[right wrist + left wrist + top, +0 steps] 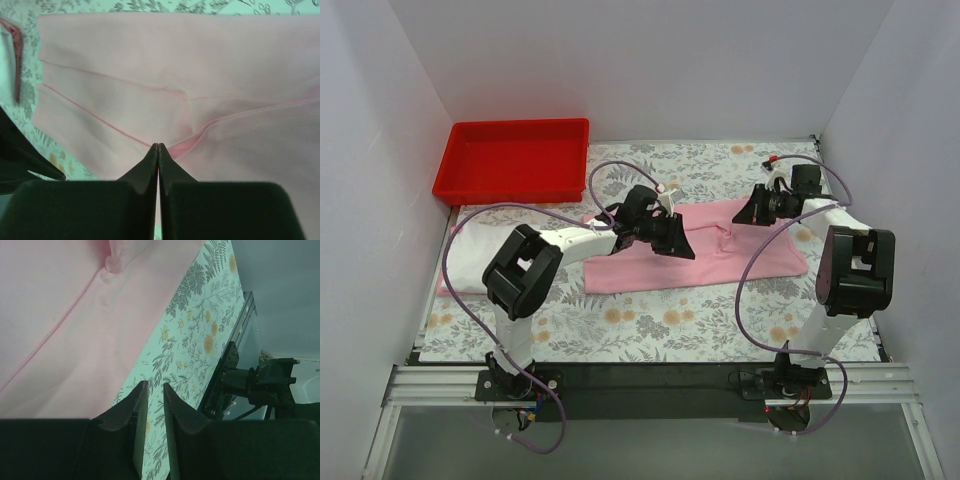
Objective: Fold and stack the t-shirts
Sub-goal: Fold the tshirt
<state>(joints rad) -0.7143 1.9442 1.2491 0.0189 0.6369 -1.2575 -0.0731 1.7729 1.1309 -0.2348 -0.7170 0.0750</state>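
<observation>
The pink t-shirt (730, 250) lies partly folded on the floral tablecloth (650, 325) that covers the surface, and I have both arms over it. My left gripper (155, 386) is above its left half. In the wrist view the tips show against bare tablecloth just beside the shirt's edge, and the jaws stand a narrow slit apart with nothing between them. My right gripper (158, 146) is at the far edge with its jaws pressed together, tips right at a raised pink crease. I cannot tell whether any cloth is pinched. A white t-shirt (470, 250) lies well off to the left.

Red tray (510, 160) blocks far-left; near tablecloth (670, 325) free
</observation>
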